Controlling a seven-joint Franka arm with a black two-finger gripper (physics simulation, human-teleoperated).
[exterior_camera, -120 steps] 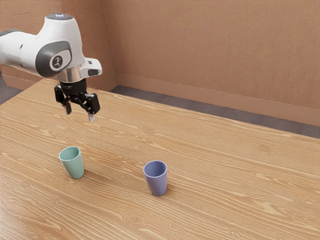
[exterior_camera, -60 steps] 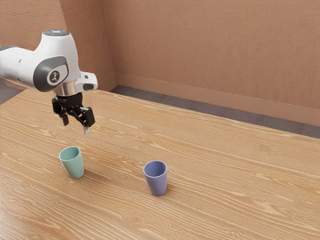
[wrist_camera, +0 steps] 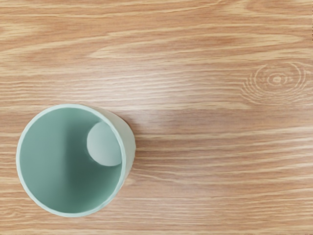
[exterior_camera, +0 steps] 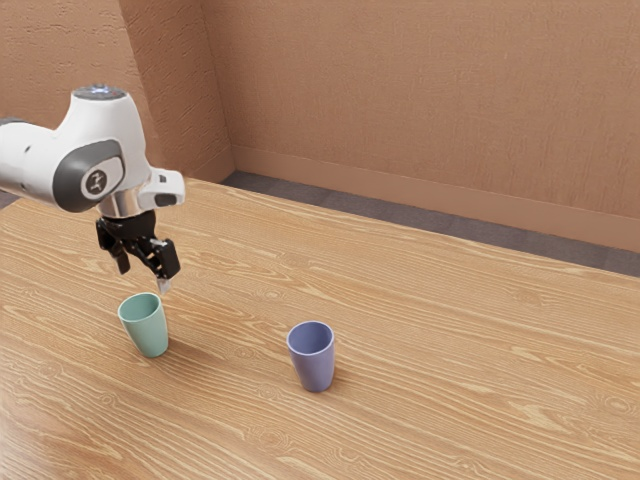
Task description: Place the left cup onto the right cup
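**Arm pose, exterior view.** The white arm (exterior_camera: 90,160) extended from the exterior view's left, its last joint bent so that the hand faced downward. The black gripper (exterior_camera: 145,275) hung beneath the wrist, pointing down at a slight tilt. Its two fingers (exterior_camera: 162,268) stood spread apart, gripping nothing.

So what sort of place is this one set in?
Likely a bare simulated room: a large wood-grain table, plain tan walls with a baseboard, a strip of grey floor. A green cup and a purple cup stand on the table.
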